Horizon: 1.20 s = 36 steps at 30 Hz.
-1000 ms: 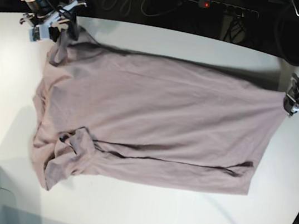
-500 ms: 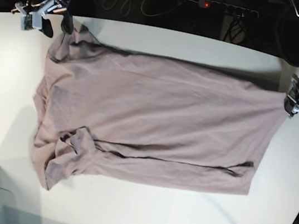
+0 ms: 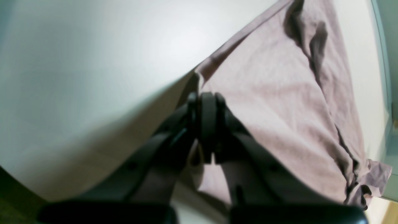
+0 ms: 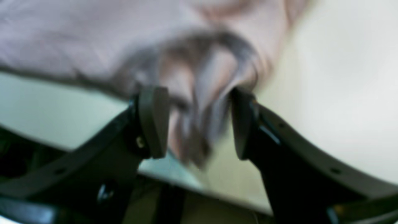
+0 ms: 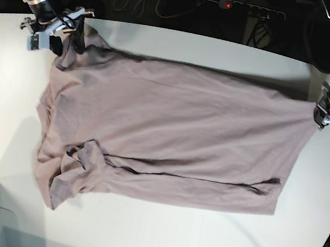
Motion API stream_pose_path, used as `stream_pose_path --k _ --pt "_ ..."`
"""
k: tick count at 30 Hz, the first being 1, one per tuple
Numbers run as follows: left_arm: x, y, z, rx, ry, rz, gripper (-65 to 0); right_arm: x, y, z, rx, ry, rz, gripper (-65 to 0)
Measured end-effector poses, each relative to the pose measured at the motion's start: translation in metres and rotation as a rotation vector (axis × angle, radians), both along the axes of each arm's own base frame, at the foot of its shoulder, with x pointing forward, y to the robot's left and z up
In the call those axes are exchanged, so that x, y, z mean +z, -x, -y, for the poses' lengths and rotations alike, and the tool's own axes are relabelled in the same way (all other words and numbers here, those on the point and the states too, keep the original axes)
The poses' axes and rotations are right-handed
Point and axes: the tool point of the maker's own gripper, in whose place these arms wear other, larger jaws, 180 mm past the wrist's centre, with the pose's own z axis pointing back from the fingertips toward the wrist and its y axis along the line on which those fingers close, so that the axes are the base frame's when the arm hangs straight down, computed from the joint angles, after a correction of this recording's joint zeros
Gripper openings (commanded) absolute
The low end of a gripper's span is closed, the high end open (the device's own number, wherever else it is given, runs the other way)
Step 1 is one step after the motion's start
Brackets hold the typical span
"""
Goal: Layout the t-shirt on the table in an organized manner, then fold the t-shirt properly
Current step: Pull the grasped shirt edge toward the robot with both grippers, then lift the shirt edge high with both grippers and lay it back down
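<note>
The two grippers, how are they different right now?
The left gripper has its jaws pressed together, pinching a corner of the t-shirt; the right gripper has its jaws spread apart, with a bunched fold of cloth between them but not squeezed. In the base view the left gripper is at the shirt's right end, the right gripper at its left end. Both are black.

So it's a big white desk (image 5: 154, 240) with a curved edge, and the only thing lying right on it is the mauve t-shirt (image 5: 170, 130), spread mostly flat with one long fold and a bunched sleeve along its near side.
</note>
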Motion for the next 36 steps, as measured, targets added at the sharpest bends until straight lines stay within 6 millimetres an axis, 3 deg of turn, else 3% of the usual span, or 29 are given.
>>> stream_pose_path --k 4,9,14,18,23,26,30,36 --pt "-0.001 0.001 0.0 -0.002 0.002 -0.004 -65.0 0.008 -0.017 0.001 0.0 0.003 0.039 -43.3" --pt "-0.007 0.007 0.007 0.003 0.02 -0.015 -65.0 0.0 -0.026 0.002 0.016 0.03 -0.038 -65.0" --pt "-0.017 0.023 0.01 0.007 0.028 -0.051 -65.0 -0.012 -0.013 0.005 0.022 0.052 -0.119 -65.0" --pt "-0.024 0.028 0.02 0.006 0.052 -0.063 -65.0 -0.013 -0.008 0.005 0.023 0.053 -0.125 -65.0" --pt "-0.024 0.031 0.015 0.006 0.04 -0.07 -65.0 -0.015 -0.003 0.006 0.025 0.058 -0.138 -65.0" --pt "-0.019 0.031 0.013 0.001 0.027 -0.064 -65.0 0.001 -0.008 0.014 0.013 0.083 -0.096 -65.0" --pt "0.002 0.018 0.013 -0.019 -0.007 -0.01 -65.0 0.03 -0.018 0.028 0.005 0.153 -0.029 -65.0" --pt "0.038 -0.009 0.013 -0.039 -0.052 0.089 -65.0 0.076 -0.062 0.025 0.015 0.179 0.135 -65.0"
